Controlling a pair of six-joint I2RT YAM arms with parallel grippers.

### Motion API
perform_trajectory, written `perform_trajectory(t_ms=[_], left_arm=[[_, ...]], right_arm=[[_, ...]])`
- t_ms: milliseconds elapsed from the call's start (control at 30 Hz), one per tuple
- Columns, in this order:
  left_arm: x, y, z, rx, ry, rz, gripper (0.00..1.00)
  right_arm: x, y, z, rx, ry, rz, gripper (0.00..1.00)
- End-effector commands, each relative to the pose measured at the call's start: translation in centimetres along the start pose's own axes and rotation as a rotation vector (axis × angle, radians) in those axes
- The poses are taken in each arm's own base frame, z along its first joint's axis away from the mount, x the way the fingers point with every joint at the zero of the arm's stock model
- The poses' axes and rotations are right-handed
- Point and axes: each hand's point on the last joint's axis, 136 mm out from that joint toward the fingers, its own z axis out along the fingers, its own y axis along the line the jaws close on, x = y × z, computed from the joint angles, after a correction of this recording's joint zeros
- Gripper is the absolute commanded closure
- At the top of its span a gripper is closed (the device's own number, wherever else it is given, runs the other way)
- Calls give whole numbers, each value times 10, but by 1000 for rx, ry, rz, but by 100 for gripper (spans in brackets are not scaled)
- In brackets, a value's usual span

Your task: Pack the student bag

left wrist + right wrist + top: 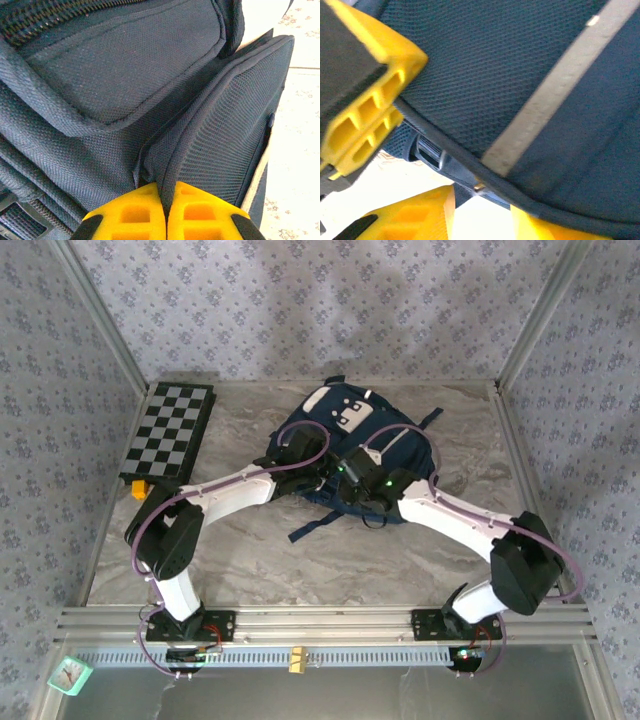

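Left gripper [166,202], bottom centre, clamped on bag [395,440] flap, probably holding it open; right gripper [415,165], lower left, jaws apart at its piping.

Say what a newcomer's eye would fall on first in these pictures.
The big navy bag lies in the middle of the table. Close up, the yellow-fingered left gripper is shut on a fold of its fabric. A black-and-white checkerboard sits at the table's far-left corner.
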Motion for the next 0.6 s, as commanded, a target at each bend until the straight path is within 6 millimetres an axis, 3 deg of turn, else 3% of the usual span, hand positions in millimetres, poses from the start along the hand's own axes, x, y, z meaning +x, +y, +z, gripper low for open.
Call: perform_trajectory(t_ms=[0, 567], left_arm=[[1, -36, -21, 88, 1, 22, 100], [1, -37, -24, 95, 0, 28, 100]], right_arm=[[-15, 2, 0, 52, -53, 58, 66], [-28, -19, 22, 204, -130, 101, 77]])
